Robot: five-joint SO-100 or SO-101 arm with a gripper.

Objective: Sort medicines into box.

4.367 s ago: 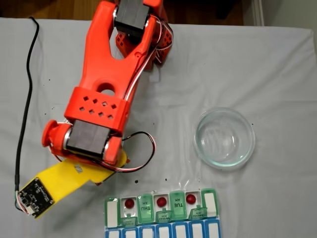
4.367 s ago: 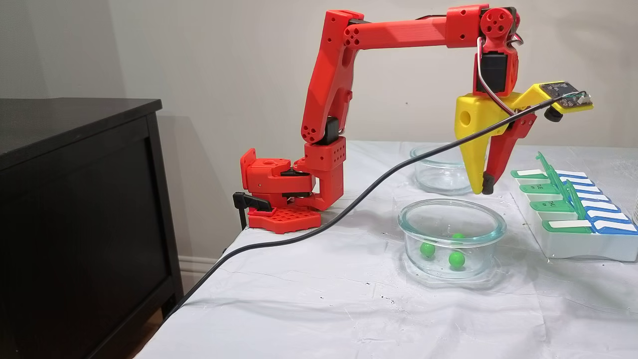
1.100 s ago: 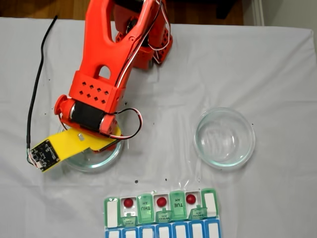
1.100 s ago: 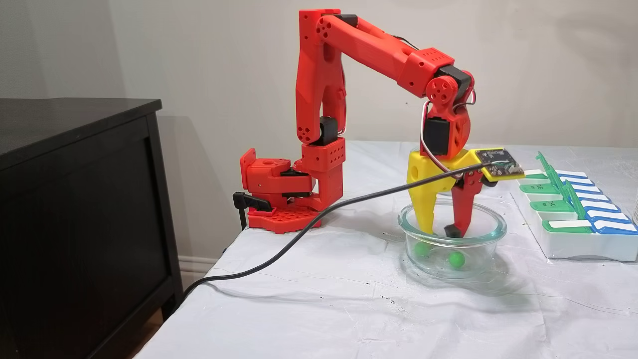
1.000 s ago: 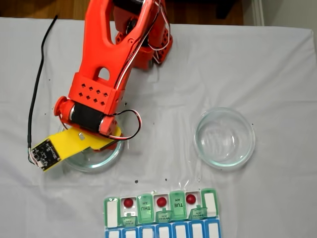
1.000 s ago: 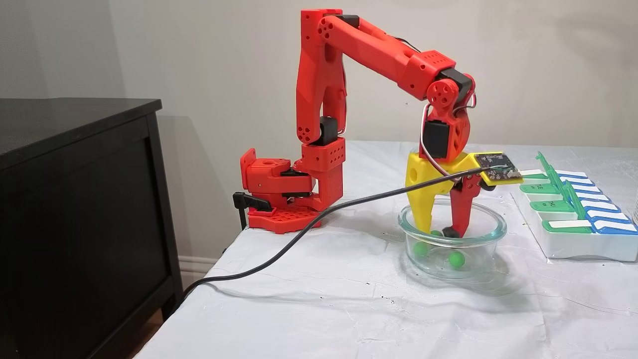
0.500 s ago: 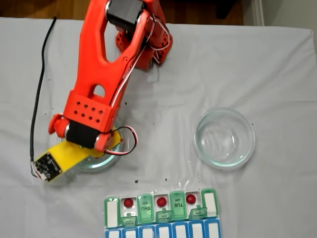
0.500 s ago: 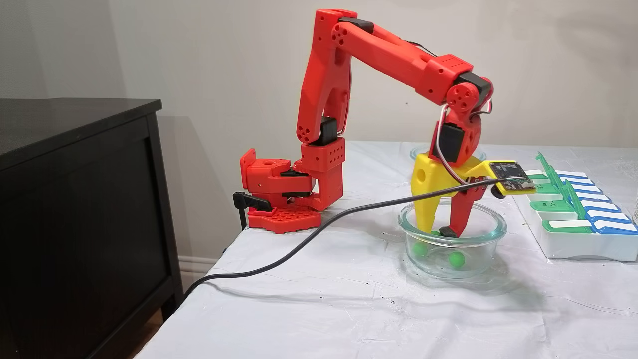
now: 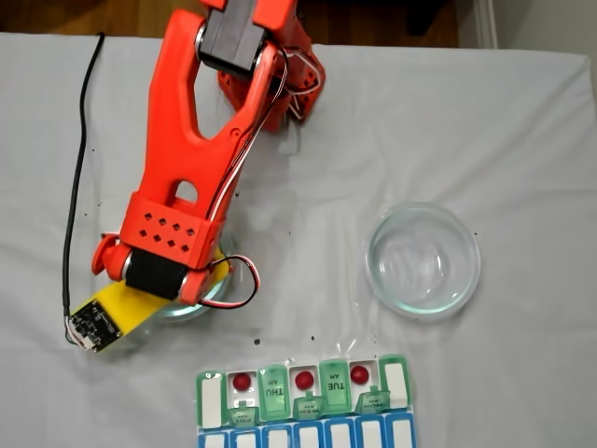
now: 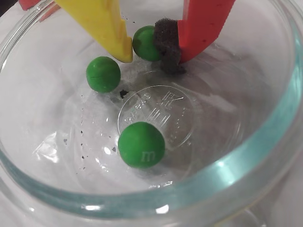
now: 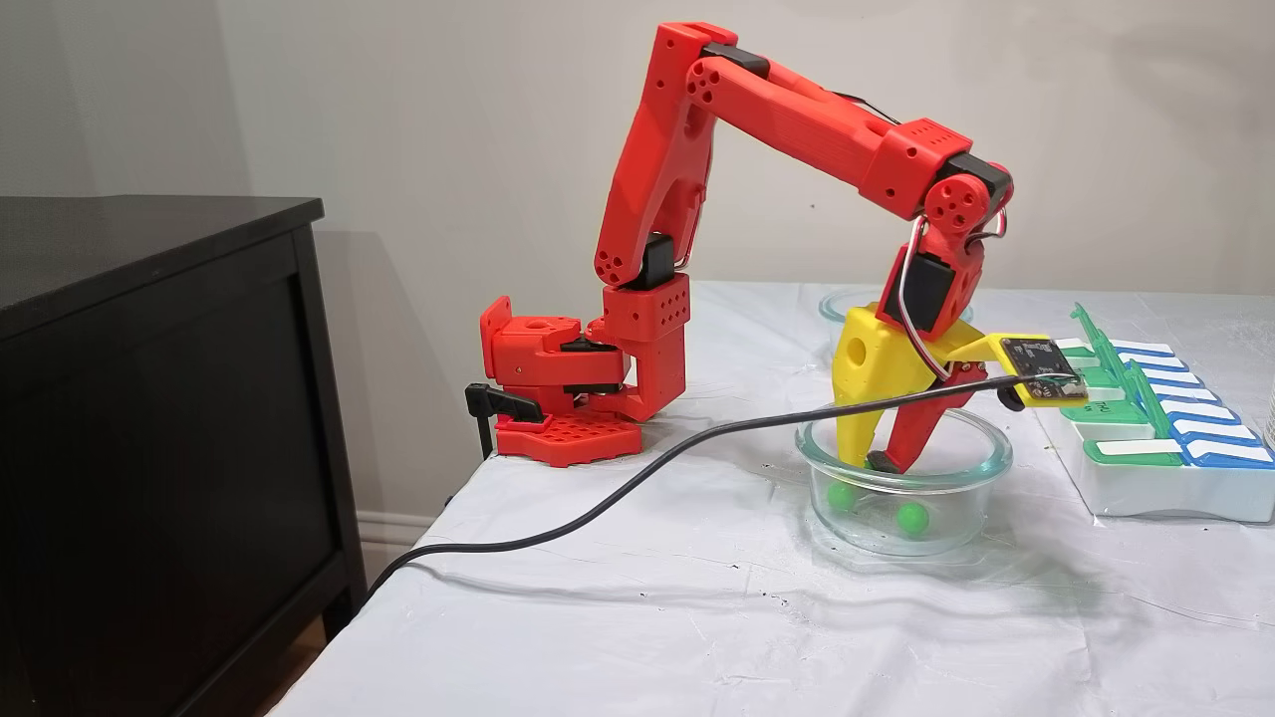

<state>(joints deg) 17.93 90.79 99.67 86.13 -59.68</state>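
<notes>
The pill box (image 9: 303,397) has green lids reading THU (image 9: 272,394) and TUE (image 9: 333,376), each with AM. In the wrist view, the green ball (image 10: 141,144) farthest from the pincer (image 10: 150,45) bears a white "m".

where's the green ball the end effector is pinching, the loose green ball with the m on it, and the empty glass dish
pinched green ball (image 10: 144,42), wrist view, its exposed front between the end effector's fingertips
loose green ball with the m (image 10: 141,144), wrist view, its middle
empty glass dish (image 9: 374,280), a fixed view, its left rim

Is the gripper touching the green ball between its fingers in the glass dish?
Touching. The wrist view shows the gripper closed on the green ball, its yellow finger on one side and black foam pad on the other.
</notes>
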